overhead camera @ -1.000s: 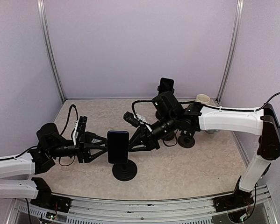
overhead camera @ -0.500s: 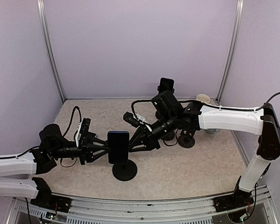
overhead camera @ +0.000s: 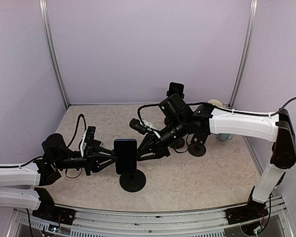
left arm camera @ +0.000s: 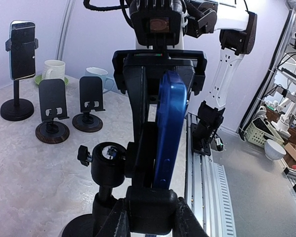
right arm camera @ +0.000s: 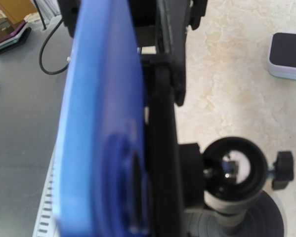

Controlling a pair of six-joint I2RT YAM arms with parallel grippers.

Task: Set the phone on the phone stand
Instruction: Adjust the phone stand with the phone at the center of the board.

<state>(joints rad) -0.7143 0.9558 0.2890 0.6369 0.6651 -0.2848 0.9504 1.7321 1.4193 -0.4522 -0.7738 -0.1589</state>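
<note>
A blue phone (overhead camera: 124,155) stands upright in the clamp of a black phone stand (overhead camera: 132,181) near the table's front. Edge-on in the left wrist view, the phone (left arm camera: 170,123) lies against the stand's back plate, above its ball joint (left arm camera: 107,165). My left gripper (overhead camera: 109,159) comes in from the left. Its fingers (left arm camera: 113,217) press on both sides of the stand's near clamp block. My right gripper (overhead camera: 139,150) meets the phone's right edge and is shut on it. The right wrist view is filled by the blurred phone (right arm camera: 98,123) and the stand (right arm camera: 234,170); its own fingers are hidden.
A second stand holding a phone (overhead camera: 175,91) is at the back. Two small round-based stands (left arm camera: 53,101) (left arm camera: 92,96) and two mugs (left arm camera: 54,69) (left arm camera: 99,76) sit behind the work spot. The metal rail (left arm camera: 207,168) marks the table's near edge.
My left gripper has narrowed its jaws onto the clamp block. The right arm and the phone have hardly moved.
</note>
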